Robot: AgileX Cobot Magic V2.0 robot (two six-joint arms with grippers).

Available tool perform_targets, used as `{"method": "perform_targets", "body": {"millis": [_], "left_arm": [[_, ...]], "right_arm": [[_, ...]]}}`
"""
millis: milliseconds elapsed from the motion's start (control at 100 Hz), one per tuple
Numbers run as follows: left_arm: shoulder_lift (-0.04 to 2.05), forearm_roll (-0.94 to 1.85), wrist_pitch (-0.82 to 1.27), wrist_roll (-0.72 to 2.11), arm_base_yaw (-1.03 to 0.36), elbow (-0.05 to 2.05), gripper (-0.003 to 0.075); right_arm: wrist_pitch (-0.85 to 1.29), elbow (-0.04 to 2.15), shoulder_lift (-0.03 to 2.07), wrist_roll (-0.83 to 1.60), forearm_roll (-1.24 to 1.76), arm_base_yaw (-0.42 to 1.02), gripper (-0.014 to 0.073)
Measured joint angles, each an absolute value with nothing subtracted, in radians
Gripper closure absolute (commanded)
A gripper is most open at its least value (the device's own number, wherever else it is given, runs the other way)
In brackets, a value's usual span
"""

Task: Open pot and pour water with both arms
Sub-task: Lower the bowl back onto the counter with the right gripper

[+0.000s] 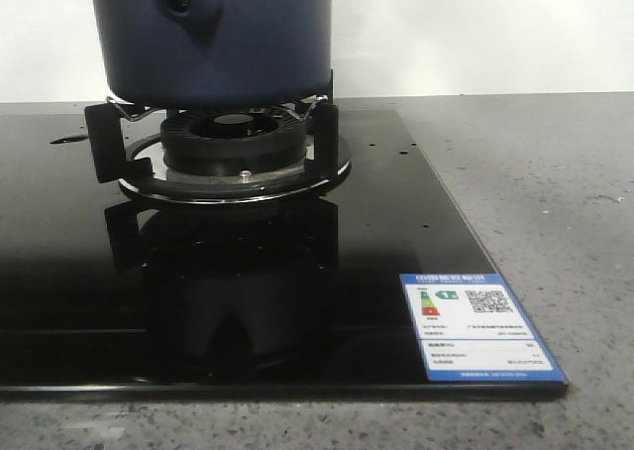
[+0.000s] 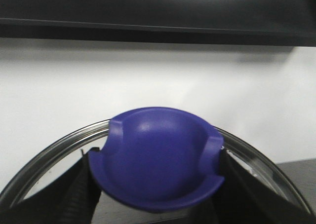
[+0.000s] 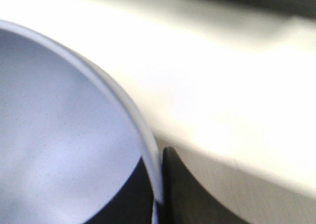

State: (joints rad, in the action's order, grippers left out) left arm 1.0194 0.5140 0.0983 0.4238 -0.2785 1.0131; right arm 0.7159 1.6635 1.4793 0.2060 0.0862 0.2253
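Note:
The dark navy pot (image 1: 218, 44) stands on the gas burner (image 1: 235, 138), its top cut off by the frame. Its stubby side protrusion with a round hole (image 1: 181, 4) faces the camera. Neither gripper shows in the front view. My left gripper (image 2: 158, 187) is shut on the blue knob (image 2: 158, 155) of a glass lid with a metal rim (image 2: 54, 147), held up against a white wall. My right gripper (image 3: 159, 189) is shut on the rim of a pale light-blue bowl (image 3: 59, 135), with one black finger (image 3: 190, 197) outside the wall and one inside.
The burner sits on a black glass hob (image 1: 198, 301) with black pan supports (image 1: 104, 143). A blue-edged energy label (image 1: 478, 326) is at the hob's front right corner. Grey speckled countertop (image 1: 535, 172) lies to the right.

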Motion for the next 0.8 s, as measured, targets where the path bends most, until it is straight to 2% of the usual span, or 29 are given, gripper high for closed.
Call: {"method": "perform_targets", "body": {"millis": [130,220,370,530,800], "left_arm": [[1.038,0.507,0.068,0.424,-0.385,1.013,0.0324],[1.062,0.490,0.046,0.424,-0.450,1.013,0.0325],[1.091,0.472,0.033,0.424,-0.520,1.013,0.0324],[1.112,0.458,0.020,0.424,-0.536,1.013,0.0325],[1.114,0.436,0.011,0.424,-0.538,1.013,0.0324]], "right_arm": [[1.026,1.665,1.479,0.191,0.094,0.095,0.0636],[1.117,1.612,1.479,0.195,0.109,0.024,0.0636],[1.142,1.468,1.479,0.202,0.142,-0.045,0.0636],[1.099,1.353,1.486,0.214,0.144,-0.062,0.0636],[1.043,1.326,1.511,0.218,0.154,-0.063,0.0636]]}}
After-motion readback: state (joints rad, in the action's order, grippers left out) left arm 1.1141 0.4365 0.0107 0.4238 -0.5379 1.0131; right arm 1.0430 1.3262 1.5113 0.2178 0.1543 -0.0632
